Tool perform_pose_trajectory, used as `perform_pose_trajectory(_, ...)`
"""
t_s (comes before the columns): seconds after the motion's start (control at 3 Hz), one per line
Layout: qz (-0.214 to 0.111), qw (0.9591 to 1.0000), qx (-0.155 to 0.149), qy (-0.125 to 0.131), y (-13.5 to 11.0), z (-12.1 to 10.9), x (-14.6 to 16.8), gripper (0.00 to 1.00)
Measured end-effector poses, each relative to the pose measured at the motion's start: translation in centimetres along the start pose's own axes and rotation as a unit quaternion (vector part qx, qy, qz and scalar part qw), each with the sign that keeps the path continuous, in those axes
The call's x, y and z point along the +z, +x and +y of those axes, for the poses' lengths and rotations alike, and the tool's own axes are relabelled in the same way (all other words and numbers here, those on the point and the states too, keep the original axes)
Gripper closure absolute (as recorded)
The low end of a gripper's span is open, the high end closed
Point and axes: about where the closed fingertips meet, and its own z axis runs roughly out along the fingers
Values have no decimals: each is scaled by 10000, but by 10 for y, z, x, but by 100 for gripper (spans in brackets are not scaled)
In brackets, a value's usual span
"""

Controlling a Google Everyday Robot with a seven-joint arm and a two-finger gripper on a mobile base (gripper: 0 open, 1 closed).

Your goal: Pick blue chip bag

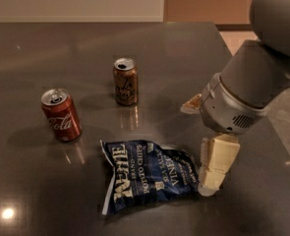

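Note:
The blue chip bag point(147, 176) lies flat on the dark table point(46, 48) toward the front centre. It is crinkled navy with cream lettering and white edges. My gripper point(211, 178) hangs cream-coloured from the grey arm point(243, 92) and points down. Its tip is right at the bag's right edge, well above the table surface. I cannot tell whether it touches the bag.
A red cola can point(61, 114) stands upright to the left of the bag. A brown soda can point(126, 81) stands upright behind the bag. The table's right edge point(277, 146) runs just beyond the arm, with light floor past it.

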Motion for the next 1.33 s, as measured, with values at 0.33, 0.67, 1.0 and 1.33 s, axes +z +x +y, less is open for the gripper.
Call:
perform_pose_trajectory(0.33,-150,9998,-117,-116,-13,8,21,0)
perform_pose_trajectory(0.67,-270,9994,-156,-137,-20,9,34,0)
perform_pose_trajectory(1.0,-378,9989,-219,-142,-23,12,43,0)
perform_pose_trajectory(1.33,-417,9987,-273,-135,-25,14,49,16)
